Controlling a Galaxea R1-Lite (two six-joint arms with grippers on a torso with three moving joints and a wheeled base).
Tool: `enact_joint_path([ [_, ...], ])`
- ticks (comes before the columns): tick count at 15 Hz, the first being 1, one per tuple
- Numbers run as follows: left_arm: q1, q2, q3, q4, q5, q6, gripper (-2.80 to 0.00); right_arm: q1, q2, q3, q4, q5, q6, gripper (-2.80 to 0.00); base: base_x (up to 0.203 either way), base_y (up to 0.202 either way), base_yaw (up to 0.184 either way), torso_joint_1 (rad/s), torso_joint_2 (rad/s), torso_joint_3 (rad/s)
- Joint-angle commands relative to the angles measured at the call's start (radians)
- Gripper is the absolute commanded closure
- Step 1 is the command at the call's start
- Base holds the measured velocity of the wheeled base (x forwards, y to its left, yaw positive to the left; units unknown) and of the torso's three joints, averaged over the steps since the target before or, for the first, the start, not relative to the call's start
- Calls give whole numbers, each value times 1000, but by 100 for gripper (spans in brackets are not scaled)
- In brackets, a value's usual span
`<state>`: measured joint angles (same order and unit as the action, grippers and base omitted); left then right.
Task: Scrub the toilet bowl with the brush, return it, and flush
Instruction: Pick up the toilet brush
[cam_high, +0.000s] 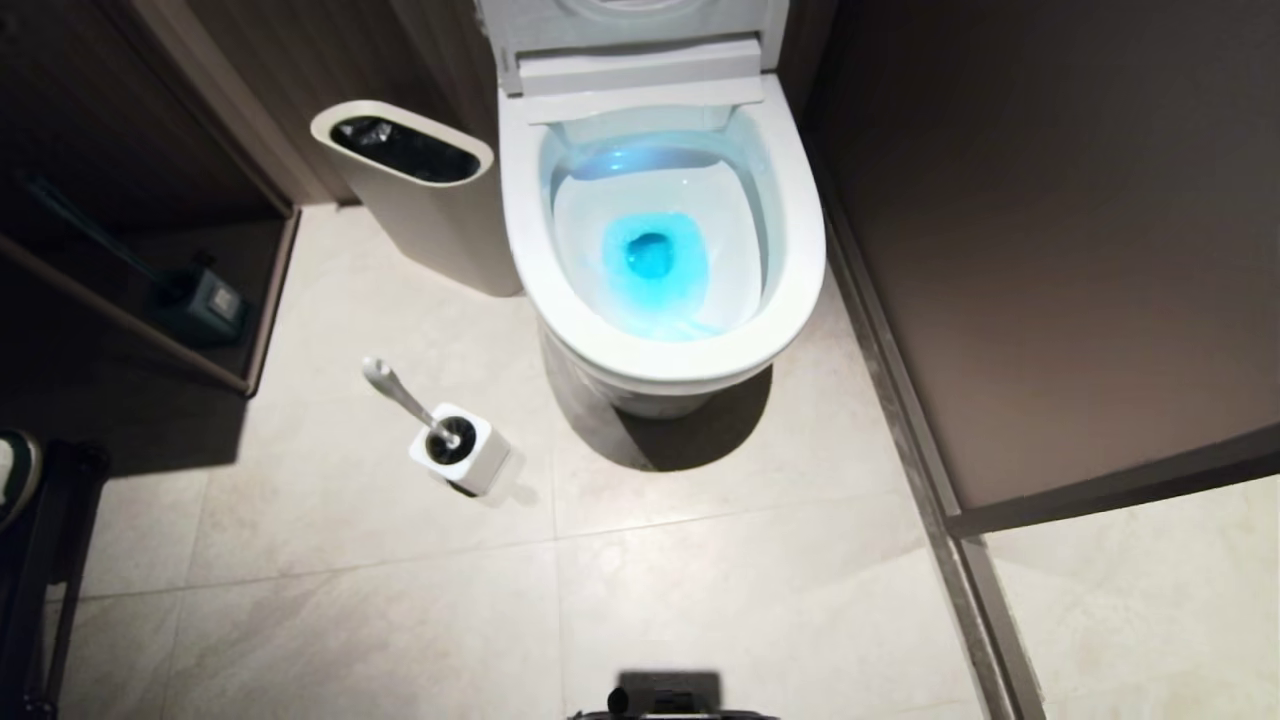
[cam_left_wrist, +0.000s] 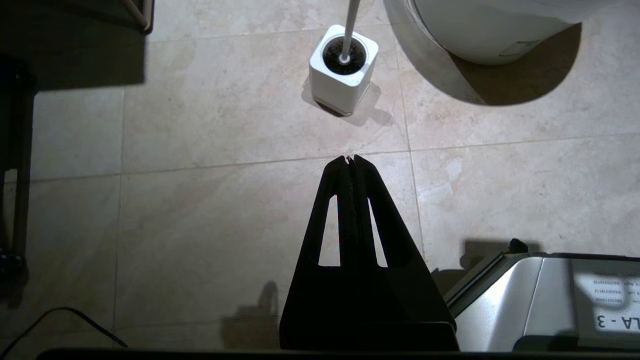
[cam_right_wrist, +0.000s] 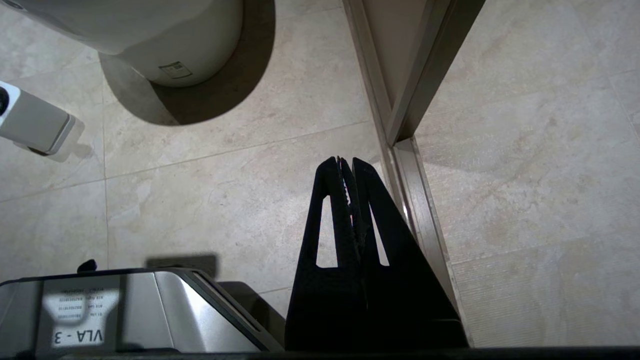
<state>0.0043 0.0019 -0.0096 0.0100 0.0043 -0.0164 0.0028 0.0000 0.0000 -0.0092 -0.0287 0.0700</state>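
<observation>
Pressed together and empty, the left gripper (cam_left_wrist: 350, 159) is hung low over near floor; the brush (cam_left_wrist: 348, 30) is stood in its holder (cam_left_wrist: 340, 80) just beyond, handle nearly upright. Bowl (cam_high: 660, 240) is set farther right. Right gripper (cam_right_wrist: 346, 161), likewise closed, is parked farther off.

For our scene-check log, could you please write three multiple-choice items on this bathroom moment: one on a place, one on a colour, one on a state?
1. Where is the brush?
A. in the bowl
B. in its white holder on the floor
C. in a gripper

2. What colour is the water in the toilet bowl?
A. blue
B. green
C. yellow

3. How is the left gripper?
A. open
B. shut and empty
C. shut on a handle

Answers: 1 B, the handle rises from the holder; 2 A, the pool glows blue; 3 B, its fingers meet with nothing between.
</observation>
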Motion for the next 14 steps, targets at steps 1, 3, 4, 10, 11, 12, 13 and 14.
enact_joint_path([
  [1,0,0,0,-1,0,0,0,0,0,0,0,0,1,0,0,0,0,7,1,-198],
  [3,0,0,0,1,0,0,0,0,0,0,0,0,1,0,0,0,0,5,2,-196],
  [4,0,0,0,-1,0,0,0,0,0,0,0,0,1,0,0,0,0,4,-2,-193],
  [10,0,0,0,-1,0,1,0,0,0,0,0,0,1,0,0,0,0,3,1,-183],
  [11,0,-1,0,-2,0,4,0,0,0,0,0,0,1,0,0,0,0,5,4,-117],
  [12,0,-2,0,-2,0,4,0,0,0,0,0,0,1,0,0,0,0,2,0,-124],
  [13,0,-2,0,-2,2,6,0,0,0,0,0,0,1,0,0,0,0,4,-2,-36],
  [14,0,0,0,-2,2,6,0,0,0,0,0,0,1,0,0,0,0,10,-1,-34],
])
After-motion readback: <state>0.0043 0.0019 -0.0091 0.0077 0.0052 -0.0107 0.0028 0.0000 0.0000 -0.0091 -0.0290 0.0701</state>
